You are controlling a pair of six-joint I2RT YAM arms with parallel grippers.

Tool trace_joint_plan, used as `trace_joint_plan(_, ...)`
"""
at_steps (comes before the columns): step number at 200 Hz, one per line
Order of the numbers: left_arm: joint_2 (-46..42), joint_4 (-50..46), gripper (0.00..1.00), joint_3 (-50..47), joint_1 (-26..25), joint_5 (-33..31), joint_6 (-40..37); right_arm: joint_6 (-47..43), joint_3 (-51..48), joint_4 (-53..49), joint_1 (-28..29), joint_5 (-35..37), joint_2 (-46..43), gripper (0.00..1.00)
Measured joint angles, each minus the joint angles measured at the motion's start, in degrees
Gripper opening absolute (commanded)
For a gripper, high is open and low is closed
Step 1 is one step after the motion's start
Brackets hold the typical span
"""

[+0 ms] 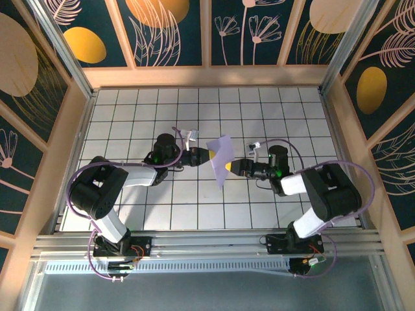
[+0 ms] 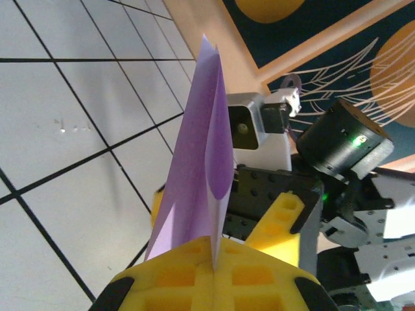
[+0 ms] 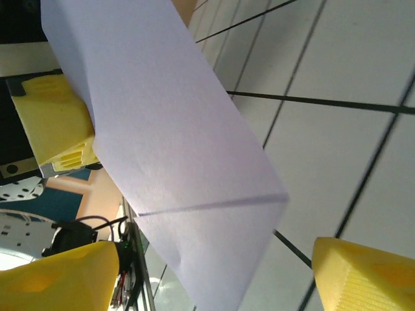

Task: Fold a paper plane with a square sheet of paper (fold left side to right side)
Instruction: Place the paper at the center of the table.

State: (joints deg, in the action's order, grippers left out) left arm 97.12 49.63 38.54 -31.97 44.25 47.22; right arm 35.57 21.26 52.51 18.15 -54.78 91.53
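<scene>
Holding the folded lavender sheet (image 1: 220, 157) on edge above the tiled surface (image 1: 130, 214), left tool (image 1: 200, 156) is clamped on one end. Sheet spans toward right tool (image 1: 229, 167), whose yellow fingers (image 3: 58, 278) stand apart, either side of the far corner, gaps showing both sides

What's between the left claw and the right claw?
The folded lavender sheet of paper, pinched in the shut left claw. The open right claw straddles it from the other side. The top view shows it.
</scene>
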Motion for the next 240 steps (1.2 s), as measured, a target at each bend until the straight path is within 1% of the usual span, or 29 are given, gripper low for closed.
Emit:
trace_joint_plan(20,0.0,0.1,0.0,0.0,0.0,0.7,0.1,1.8,1.6,4.4,0.3,-1.2,3.3,0.65)
trace_joint_plan(41,0.1,-1.7,0.0,0.0,0.0,0.3,-0.8,4.0,2.5,8.1,0.3,-2.4,5.2,0.59)
trace_joint_plan(83,0.2,-5.3,0.0,-0.9,0.0,-2.4,-2.3,4.9,3.6,9.6,-0.5,-3.4,5.3,0.49)
trace_joint_plan(121,0.2,-6.7,0.0,-2.1,0.0,-3.0,-3.1,3.0,4.7,5.2,-1.4,-3.3,4.8,0.45)
trace_joint_plan(183,0.9,-6.9,0.0,-3.0,0.0,-2.7,-4.0,-2.3,10.7,-4.6,-1.0,-2.1,4.5,0.35)
trace_joint_plan(194,1.5,-7.4,0.0,-3.0,0.0,-2.7,-4.2,-3.2,11.8,-6.5,-0.7,-1.7,4.5,0.31)
trace_joint_plan(205,1.7,-7.9,0.0,-3.0,0.0,-2.7,-4.3,-4.0,12.9,-8.2,-0.4,-1.4,4.5,0.23)
trace_joint_plan(218,1.7,-8.3,0.1,-3.0,0.0,-2.8,-4.5,-5.2,14.4,-10.4,0.0,-0.7,4.6,0.13)
trace_joint_plan(226,1.7,-8.6,0.2,-3.0,0.0,-3.0,-4.8,-5.9,15.2,-11.6,0.0,-0.3,4.8,0.04)
trace_joint_plan(230,1.6,-8.9,0.23,-3.0,0.0,-3.3,-5.0,-6.2,15.5,-12.0,0.1,-0.2,4.9,0.01)
trace_joint_plan(240,1.3,-10.4,0.27,-3.0,0.0,-4.5,-5.3,-6.4,16.1,-13.5,0.1,0.5,5.1,0.0)
